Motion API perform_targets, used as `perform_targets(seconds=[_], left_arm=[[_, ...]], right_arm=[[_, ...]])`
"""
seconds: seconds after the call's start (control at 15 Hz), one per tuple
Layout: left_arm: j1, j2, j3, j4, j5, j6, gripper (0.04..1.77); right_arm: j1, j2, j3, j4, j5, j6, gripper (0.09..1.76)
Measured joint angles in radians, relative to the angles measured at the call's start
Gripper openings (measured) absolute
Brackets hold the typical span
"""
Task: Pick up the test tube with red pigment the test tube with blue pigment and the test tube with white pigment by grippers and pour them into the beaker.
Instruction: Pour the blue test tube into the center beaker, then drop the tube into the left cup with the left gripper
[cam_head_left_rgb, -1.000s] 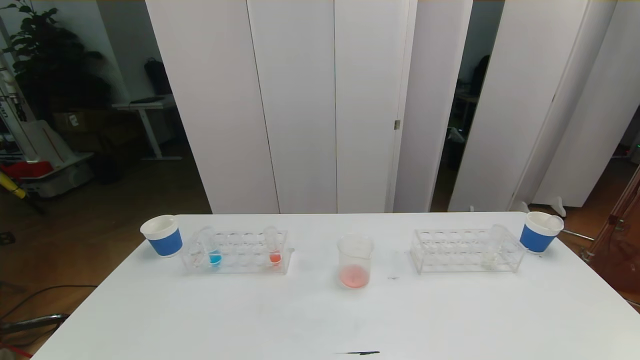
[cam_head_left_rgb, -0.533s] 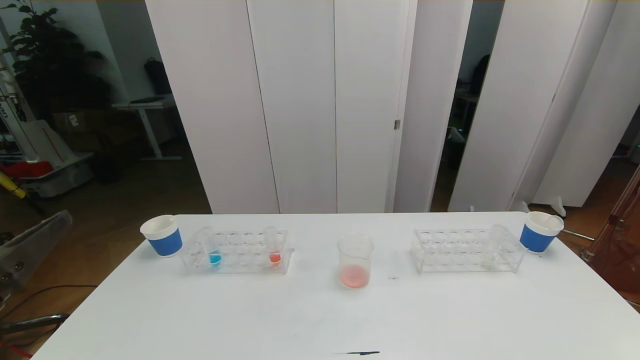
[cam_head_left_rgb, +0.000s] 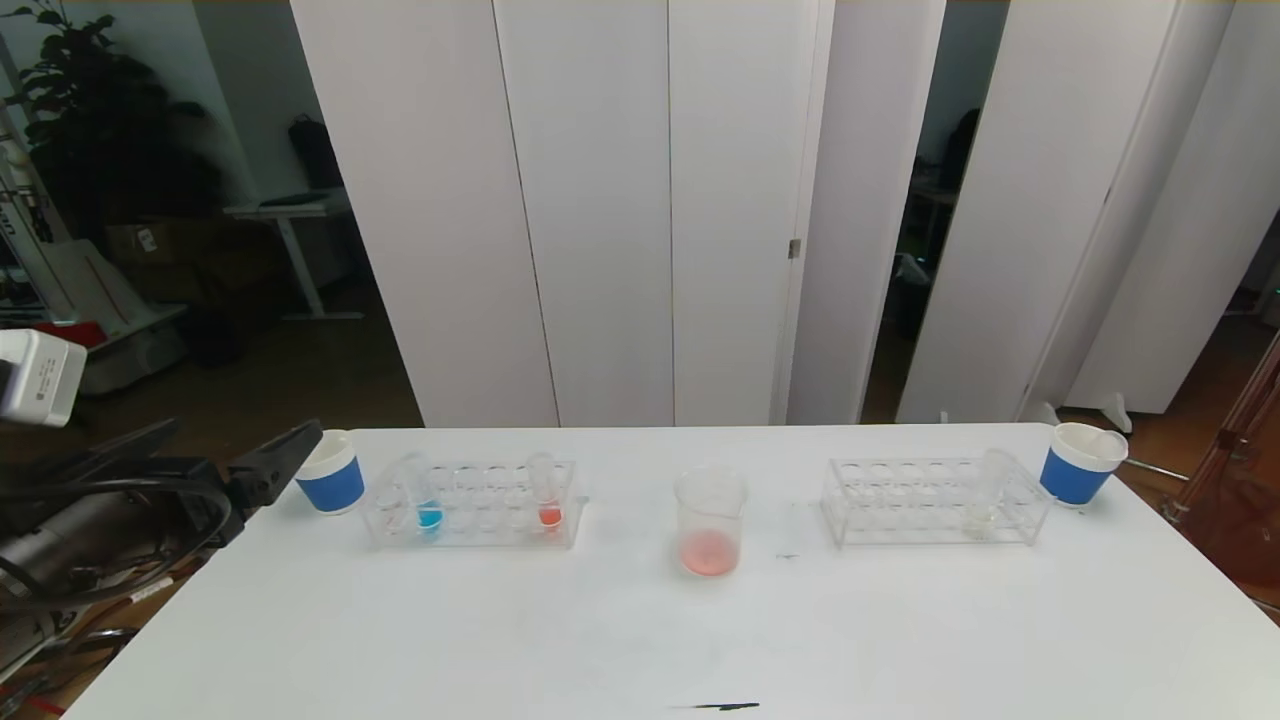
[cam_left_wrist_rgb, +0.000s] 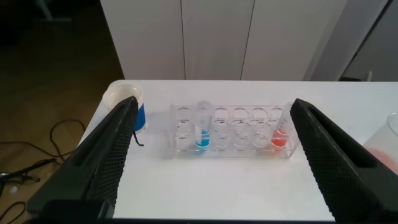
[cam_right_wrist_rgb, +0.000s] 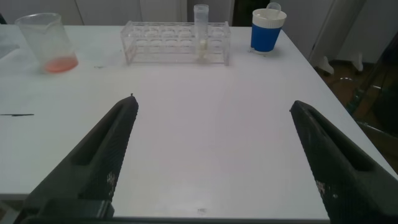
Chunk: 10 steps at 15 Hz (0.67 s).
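Table (cam_head_left_rgb: 620, 640): white top bearing all the glassware; a short dark mark (cam_head_left_rgb: 718, 707) lies near its front edge.
Beaker (cam_head_left_rgb: 711, 522): upright at the table's centre, between the two racks and apart from both; a shallow pink-red layer covers its bottom. Also seen from the right wrist (cam_right_wrist_rgb: 46, 42).
Left rack (cam_head_left_rgb: 472, 503): clear plastic, left of the beaker, holding two tubes upright.
Blue tube (cam_head_left_rgb: 427, 496): stands near the left rack's left end, cyan liquid at its bottom; in the left wrist view (cam_left_wrist_rgb: 202, 127) it sits framed between the two fingers.
Red tube (cam_head_left_rgb: 546, 492): stands near the left rack's right end, red-orange liquid at its bottom (cam_left_wrist_rgb: 280, 132).
Right rack (cam_head_left_rgb: 932, 503): clear plastic, right of the beaker.
White tube (cam_head_left_rgb: 986, 492): upright near the right rack's right end, faint cream liquid at its bottom (cam_right_wrist_rgb: 201, 32).
Left cup (cam_head_left_rgb: 327, 472): blue paper cup with white rim, just beside the left rack's left end.
Right cup (cam_head_left_rgb: 1078, 464): same kind, just beyond the right rack, with a tube-like item leaning inside.
Left gripper (cam_left_wrist_rgb: 211, 155): jaws spread wide and holding nothing, at the table's left edge next to the left cup, facing the left rack; its dark finger (cam_head_left_rgb: 270, 462) overlaps the cup in the head view.
Right gripper (cam_right_wrist_rgb: 214, 162): jaws spread wide and holding nothing, low over the table's near right part, well short of the right rack; outside the head view.
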Motion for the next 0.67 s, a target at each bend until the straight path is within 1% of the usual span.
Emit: perform_targets(seconds=[0.27, 0.47, 0.53, 0.67], left_arm=[[0.0, 0.194, 0.085, -0.227, 0.014, 0.0, 1.75], [-0.005, 0.327, 0.134, -0.376, 0.017, -0.002, 1.75], [-0.008, 0.37, 0.144, -0.42, 0.017, -0.002, 1.75], [-0.013, 0.433, 0.138, -0.444, 0.008, -0.003, 1.75]], right_arm=[[0.0, 0.0, 0.0, 0.0, -0.001, 0.0, 1.75], [0.0, 0.0, 0.0, 0.0, -0.001, 0.0, 1.75], [0.0, 0.0, 0.0, 0.0, -0.001, 0.0, 1.75], [0.0, 0.0, 0.0, 0.0, 0.0, 0.0, 1.75]])
